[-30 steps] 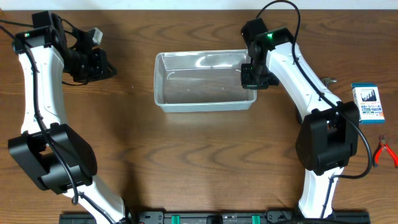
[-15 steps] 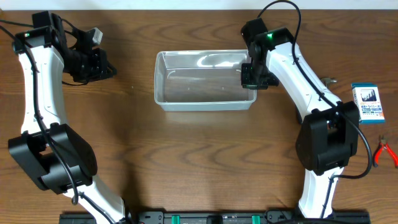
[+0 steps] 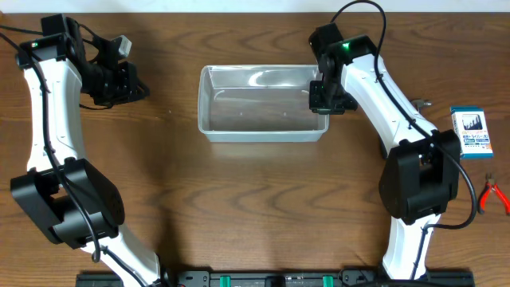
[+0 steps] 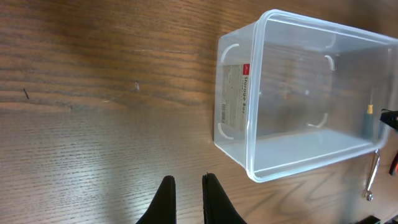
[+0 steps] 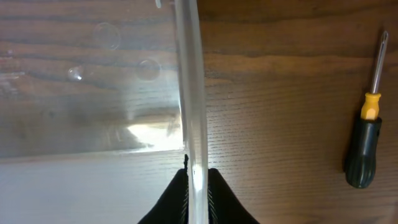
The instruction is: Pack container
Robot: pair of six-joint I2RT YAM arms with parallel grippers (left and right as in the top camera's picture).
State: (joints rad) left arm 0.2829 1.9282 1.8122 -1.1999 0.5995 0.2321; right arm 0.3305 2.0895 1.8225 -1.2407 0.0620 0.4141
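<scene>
The clear plastic container (image 3: 263,135) stands upright and empty at the table's middle back. My right gripper (image 3: 325,100) is opening around its right wall. In the right wrist view both fingers (image 5: 198,175) straddle the rim (image 5: 189,81). My left gripper (image 3: 137,86) hovers left of the container, well apart from it. In the left wrist view its fingers (image 4: 188,184) are empty and nearly together, with a narrow slit over bare wood. The labelled end of the container (image 4: 249,112) lies ahead of them.
A screwdriver (image 5: 364,140) with a black handle and a yellow collar lies on the table right of the container. A small blue-and-white box (image 3: 470,131) and red pliers (image 3: 494,195) lie at the far right edge.
</scene>
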